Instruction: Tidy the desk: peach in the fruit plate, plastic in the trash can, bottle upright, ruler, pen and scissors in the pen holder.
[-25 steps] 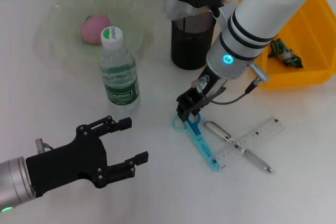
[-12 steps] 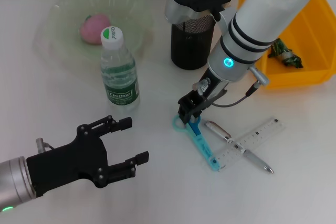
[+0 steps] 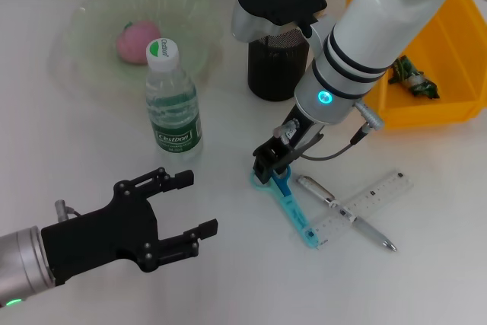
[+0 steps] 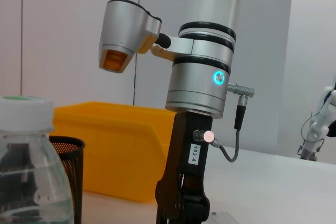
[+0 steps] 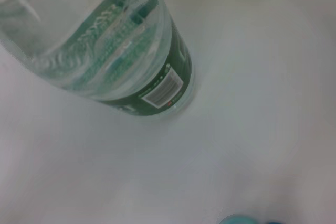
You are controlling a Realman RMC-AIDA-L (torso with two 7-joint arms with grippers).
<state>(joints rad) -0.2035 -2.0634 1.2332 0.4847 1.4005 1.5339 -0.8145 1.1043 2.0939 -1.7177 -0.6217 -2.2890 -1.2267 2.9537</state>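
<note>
The blue scissors (image 3: pixel 294 208) lie flat on the white desk, handles toward the bottle. My right gripper (image 3: pixel 272 164) is down at the handle rings (image 5: pixel 240 220), touching or just above them. A silver pen (image 3: pixel 346 214) and a clear ruler (image 3: pixel 367 205) lie crossed to the right of the scissors. The water bottle (image 3: pixel 173 104) stands upright with its cap on. In the green fruit plate (image 3: pixel 91 28) sits the pink peach (image 3: pixel 138 39). The black mesh pen holder (image 3: pixel 275 66) stands behind my right arm. My left gripper (image 3: pixel 193 205) hovers open and holds nothing at the front left.
A yellow bin (image 3: pixel 449 74) at the back right holds a crumpled plastic wrapper (image 3: pixel 413 79). From the left wrist I see the right arm (image 4: pixel 199 129), the bottle (image 4: pixel 26 171), the pen holder (image 4: pixel 68 171) and the bin (image 4: pixel 115 145).
My right gripper has shifted slightly left and lower onto the scissors' handles. The scissors, pen and ruler have not moved. The left arm has hardly moved.
</note>
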